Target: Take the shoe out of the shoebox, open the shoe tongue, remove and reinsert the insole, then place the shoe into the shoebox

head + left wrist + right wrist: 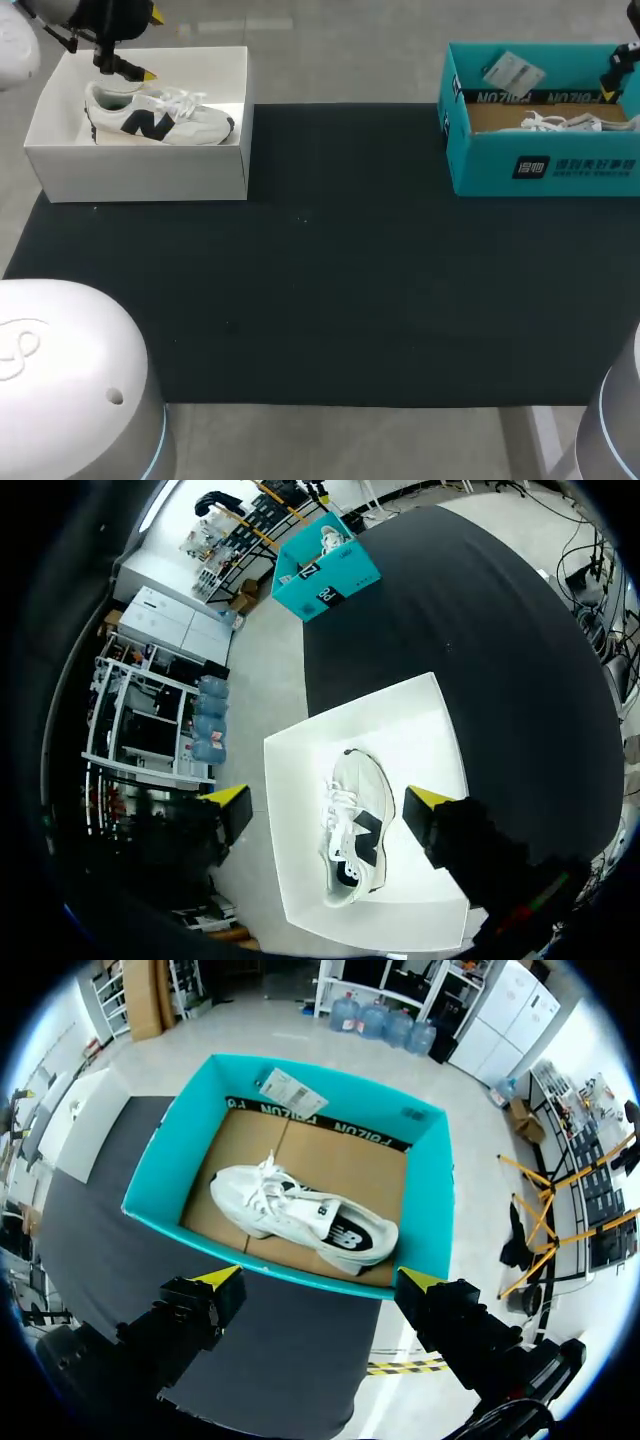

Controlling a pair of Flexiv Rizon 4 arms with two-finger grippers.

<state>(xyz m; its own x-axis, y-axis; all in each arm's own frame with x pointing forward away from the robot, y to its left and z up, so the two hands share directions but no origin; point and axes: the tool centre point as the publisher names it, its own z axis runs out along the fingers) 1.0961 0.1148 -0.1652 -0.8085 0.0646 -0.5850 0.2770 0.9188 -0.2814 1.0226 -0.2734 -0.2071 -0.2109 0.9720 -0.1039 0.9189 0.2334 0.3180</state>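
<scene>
At the bench's (330, 300) ten o'clock, the left tool (327, 800), spread wide, hovers over the shoe (160, 118) in its white shoebox (140, 175). At two o'clock, the right tool (320, 1278), also spread, hangs above the second shoe (300, 1215) in the teal shoebox (545, 165). Every step appears undone.

Head camera high behind the robot, facing down over the black cloth-covered table (350, 280), left wrist camera above the white cardboard shoebox (420, 740), right wrist camera close over the teal cardboard shoebox (165, 1160), both looking straight down (all three views share both boxes).
</scene>
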